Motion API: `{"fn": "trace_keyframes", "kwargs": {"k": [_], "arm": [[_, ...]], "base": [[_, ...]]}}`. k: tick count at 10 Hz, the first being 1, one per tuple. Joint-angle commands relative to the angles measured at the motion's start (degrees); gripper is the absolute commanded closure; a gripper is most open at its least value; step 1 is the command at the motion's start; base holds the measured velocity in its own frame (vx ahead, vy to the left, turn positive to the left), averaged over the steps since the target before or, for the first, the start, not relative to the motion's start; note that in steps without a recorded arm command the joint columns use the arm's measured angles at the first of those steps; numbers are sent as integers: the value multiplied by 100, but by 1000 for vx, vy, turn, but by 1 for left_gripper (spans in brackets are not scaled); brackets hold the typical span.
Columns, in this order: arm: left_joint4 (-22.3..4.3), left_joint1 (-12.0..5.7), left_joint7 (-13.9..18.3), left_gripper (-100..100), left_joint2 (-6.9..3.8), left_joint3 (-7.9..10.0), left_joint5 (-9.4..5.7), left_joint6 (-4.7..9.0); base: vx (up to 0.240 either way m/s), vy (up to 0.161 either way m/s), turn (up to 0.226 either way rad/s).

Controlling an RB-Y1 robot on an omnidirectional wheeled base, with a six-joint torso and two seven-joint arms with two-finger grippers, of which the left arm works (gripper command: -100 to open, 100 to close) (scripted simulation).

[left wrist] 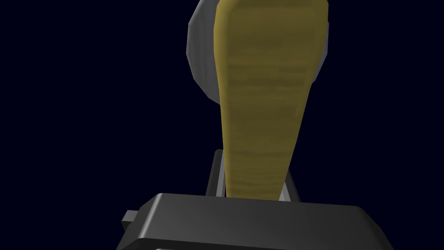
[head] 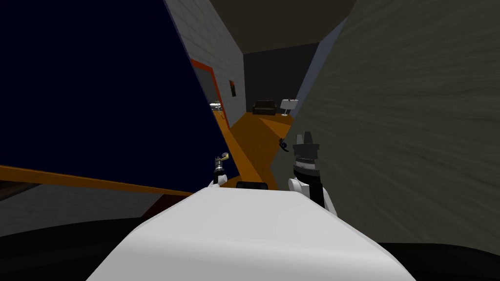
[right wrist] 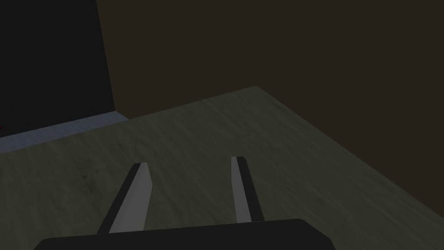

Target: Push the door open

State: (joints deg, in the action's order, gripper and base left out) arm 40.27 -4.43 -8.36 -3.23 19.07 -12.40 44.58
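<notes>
The door (head: 97, 88) is the big dark navy plane across the upper left of my head view, its free edge slanting down toward the centre of the frame. Its yellowish lever handle (head: 224, 156) sits at that edge, just left of centre, and my left gripper (head: 219, 168) is right under it. On the left wrist view the lever handle (left wrist: 264, 108) rises up the middle of the frame, broad at the top, in front of a grey round rosette (left wrist: 201, 56). My left gripper (left wrist: 253, 175) has it pinched, with one of the fingers (left wrist: 215, 173) tight against each side near the dark body. My right gripper (head: 305, 138) is raised right of centre in the head view, close beside a grey-green grained panel (head: 415, 122) that takes up the right of the frame. A small dark handle (head: 283, 145) sits at that panel's near edge. On the right wrist view the right gripper (right wrist: 190, 161) has its two blades spread with nothing between them, and the grained panel (right wrist: 217, 130) lies just behind. Between door and panel, the gap at centre frame shows an orange floor (head: 259, 141) running back to a dark sofa (head: 264, 107) – a grey block wall (head: 215, 49) lines the upper middle
</notes>
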Motion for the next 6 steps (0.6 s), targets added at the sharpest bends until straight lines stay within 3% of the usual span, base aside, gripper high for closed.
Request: {"fn": "trace_keyframes", "kwargs": {"k": [1, 6], "arm": [[37, -43, -35, 100, -33, 75, -46, 1], [48, -41, -123, 100, -38, 311, -196, 6]], "base": [[169, -25, 44], [169, -14, 32]]}}
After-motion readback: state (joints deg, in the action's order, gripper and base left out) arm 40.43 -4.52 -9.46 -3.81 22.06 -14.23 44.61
